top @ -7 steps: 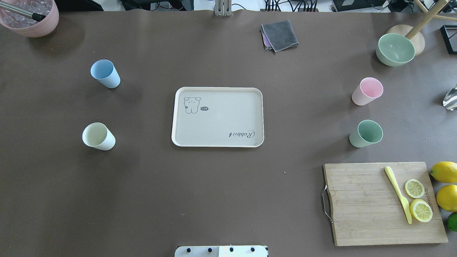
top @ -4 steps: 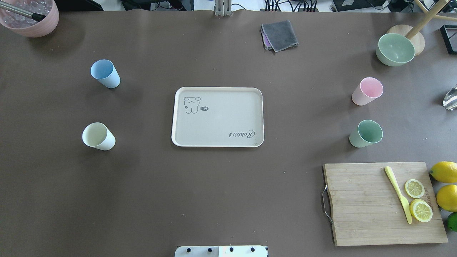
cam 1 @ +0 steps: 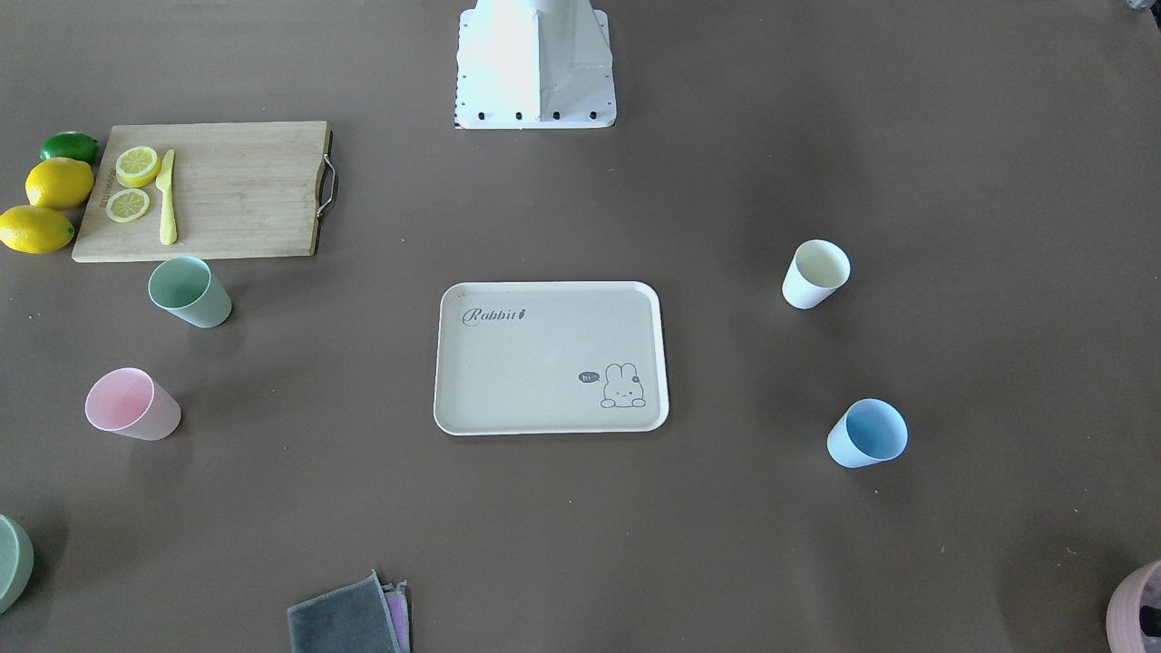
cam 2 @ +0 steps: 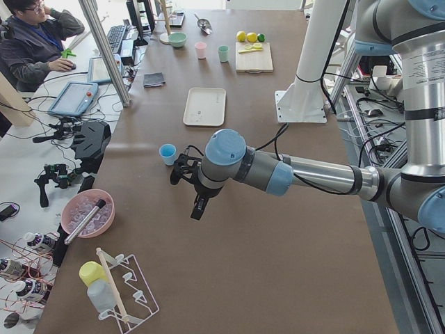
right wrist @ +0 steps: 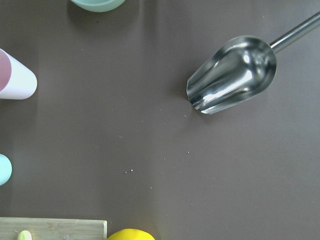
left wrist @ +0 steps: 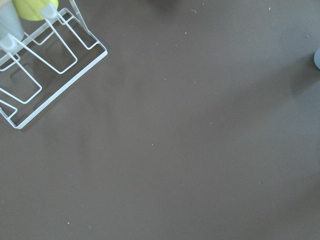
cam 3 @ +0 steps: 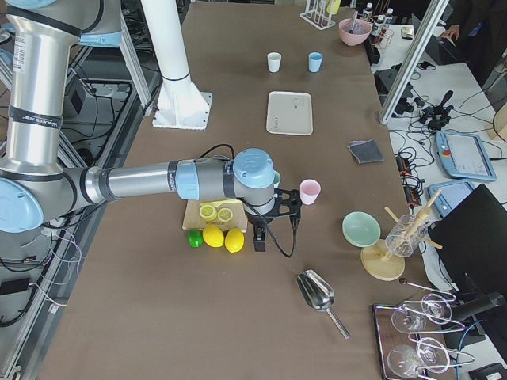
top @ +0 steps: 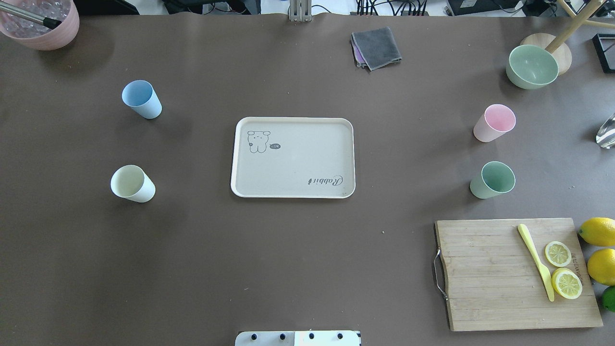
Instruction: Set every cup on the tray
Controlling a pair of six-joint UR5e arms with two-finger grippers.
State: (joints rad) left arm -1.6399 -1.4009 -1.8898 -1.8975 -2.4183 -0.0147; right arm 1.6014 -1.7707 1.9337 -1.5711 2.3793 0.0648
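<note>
You're starting: tray [top: 298,161] sitting centre of worktop [top: 288,269], all cups off it; blue cup [top: 141,98], cream cup [top: 131,183] left; pink cup [top: 495,122], mint cup [top: 493,179] right; left pincer [cam 2: 198,204], right pincer [cam 3: 287,204]: both spread; you're best pinching one cup wall from above.

Near left arm [cam 2: 306,170], jaws downward, close to blue cup [cam 2: 167,154]; beige tray [cam 2: 204,106] beyond.

The tray [cam 1: 544,299] carries "Rabbit" in script at one corner, and "hi" in a small speech bubble beside its bunny drawing.
</note>
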